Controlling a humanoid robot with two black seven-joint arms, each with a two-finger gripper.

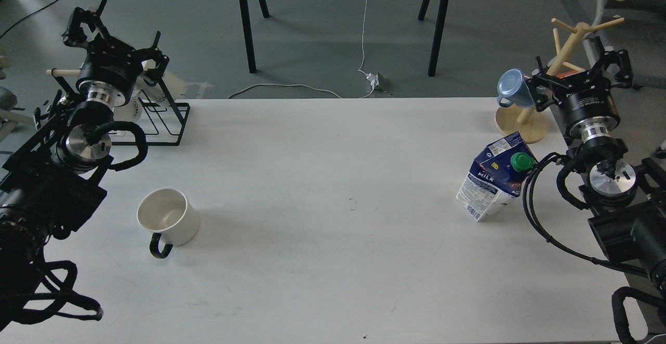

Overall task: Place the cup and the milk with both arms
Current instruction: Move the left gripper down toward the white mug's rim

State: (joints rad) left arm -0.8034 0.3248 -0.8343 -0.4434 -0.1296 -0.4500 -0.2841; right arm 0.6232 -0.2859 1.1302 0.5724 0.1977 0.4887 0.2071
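I see open white worktop (333,177) between the white black-handled ceramic mug (169,221) and blue-white gable-top milk carton (494,177); black wire rack (161,120) crowds far left.

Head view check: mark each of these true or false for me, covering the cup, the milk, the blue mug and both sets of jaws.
1. The cup stands upright near the left arm. True.
2. The cup's handle is white. False: it is black.
3. The milk lies flat on the table. False: it stands upright.
4. The milk's cap is green. True.
5. The blue mug hangs on the wooden mug tree. True.
6. The right gripper holds the milk. False: its jaws hold nothing; neither does the left gripper.
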